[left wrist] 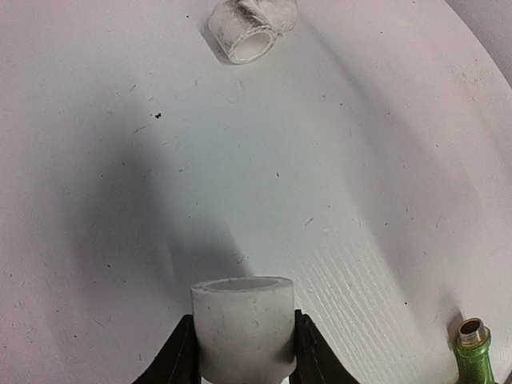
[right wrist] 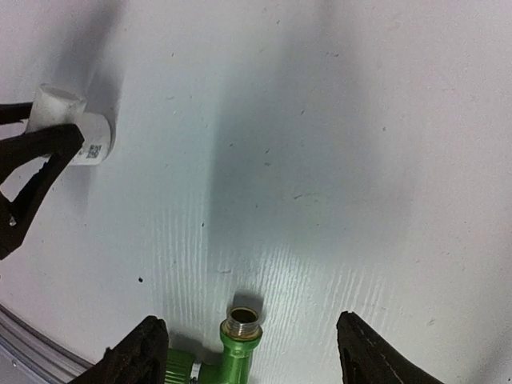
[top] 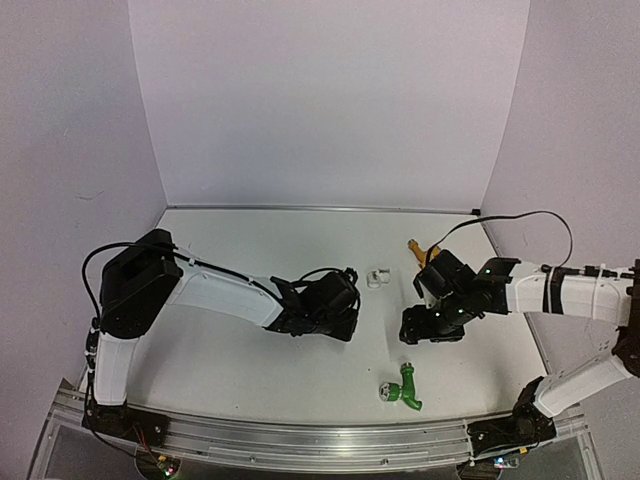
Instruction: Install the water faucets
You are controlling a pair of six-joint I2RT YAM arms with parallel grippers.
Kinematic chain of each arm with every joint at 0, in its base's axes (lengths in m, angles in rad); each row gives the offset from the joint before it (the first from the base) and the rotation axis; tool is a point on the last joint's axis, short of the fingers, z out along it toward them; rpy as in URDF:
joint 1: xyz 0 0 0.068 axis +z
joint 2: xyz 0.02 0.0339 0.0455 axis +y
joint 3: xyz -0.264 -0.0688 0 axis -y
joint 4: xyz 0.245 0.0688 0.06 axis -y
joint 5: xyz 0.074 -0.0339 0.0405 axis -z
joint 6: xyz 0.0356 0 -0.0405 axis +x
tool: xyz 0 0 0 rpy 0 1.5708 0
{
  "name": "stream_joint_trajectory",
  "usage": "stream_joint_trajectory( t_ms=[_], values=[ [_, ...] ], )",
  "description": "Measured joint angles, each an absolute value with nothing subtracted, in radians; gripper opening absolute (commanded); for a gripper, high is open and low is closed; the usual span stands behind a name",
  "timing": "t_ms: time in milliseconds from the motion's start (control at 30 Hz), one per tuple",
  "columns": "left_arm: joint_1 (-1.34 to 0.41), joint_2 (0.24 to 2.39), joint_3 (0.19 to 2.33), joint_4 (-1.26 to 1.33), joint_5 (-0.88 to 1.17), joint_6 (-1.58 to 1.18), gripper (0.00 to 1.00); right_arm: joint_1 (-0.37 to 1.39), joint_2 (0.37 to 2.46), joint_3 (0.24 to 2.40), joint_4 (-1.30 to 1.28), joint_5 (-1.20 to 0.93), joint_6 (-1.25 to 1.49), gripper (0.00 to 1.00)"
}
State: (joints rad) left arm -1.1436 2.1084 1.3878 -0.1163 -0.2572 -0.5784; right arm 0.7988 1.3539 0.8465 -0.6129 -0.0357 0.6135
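The right gripper (right wrist: pixel 248 324) hung with jaws spread. The green faucet (right wrist: pixel 238 346) lay bottom centre of its wrist view, between the fingers, touching neither. The left gripper (left wrist: pixel 244 352) pinched a fitting (left wrist: pixel 244 316). The yellow faucet (top: pixel 418 249) lay right of centre, overhead.

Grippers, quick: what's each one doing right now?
Left gripper: closed on a white pipe fitting.
Right gripper: open, straddling the green faucet, not gripping it.
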Motion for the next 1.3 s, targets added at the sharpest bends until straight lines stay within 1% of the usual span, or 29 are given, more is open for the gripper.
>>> stream_joint_trajectory(
  t_ms=[67,200,333,433,567,633,700,733,867,933,1000,1167,1300],
  values=[
    [-1.152,2.109,1.388,-0.120,-0.273,-0.573,0.38,0.837,1.386,0.873,-0.652,-0.041,0.625,0.70],
    [-1.155,2.109,1.387,-0.133,-0.282,-0.567,0.58,0.899,1.427,0.881,-0.693,-0.062,0.680,0.65],
    [-1.154,2.098,1.380,-0.159,-0.257,-0.569,0.74,0.924,1.465,0.875,-0.687,-0.068,0.755,0.63],
    [-1.152,2.065,1.371,-0.176,-0.228,-0.573,0.83,0.945,1.496,0.859,-0.665,-0.068,0.805,0.61],
    [-1.152,1.993,1.363,-0.184,-0.193,-0.574,0.90,0.963,1.527,0.828,-0.628,-0.067,0.852,0.55],
    [-1.152,1.949,1.353,-0.182,-0.182,-0.576,0.93,0.966,1.539,0.812,-0.609,-0.064,0.875,0.50],
    [-1.152,1.903,1.340,-0.182,-0.174,-0.575,0.95,0.968,1.544,0.795,-0.586,-0.060,0.895,0.48],
    [-1.152,1.880,1.329,-0.183,-0.170,-0.576,0.96,0.968,1.544,0.783,-0.570,-0.058,0.907,0.44],
    [-1.152,1.791,1.282,-0.173,-0.155,-0.576,0.98,0.974,1.545,0.750,-0.516,-0.044,0.956,0.16],
    [-1.152,1.748,1.252,-0.165,-0.152,-0.577,0.99,0.977,1.545,0.748,-0.495,-0.038,0.996,0.10],
    [-1.152,1.711,1.226,-0.157,-0.151,-0.577,0.99,0.979,1.545,0.748,-0.472,-0.038,1.027,0.01],
    [-1.150,1.617,1.144,-0.119,-0.150,-0.578,0.99,0.981,1.537,0.748,-0.421,-0.068,1.138,0.00],
    [-1.145,1.519,1.039,-0.030,-0.132,-0.583,1.00,0.982,1.441,0.761,-0.363,-0.045,1.260,0.00]
  ],
)
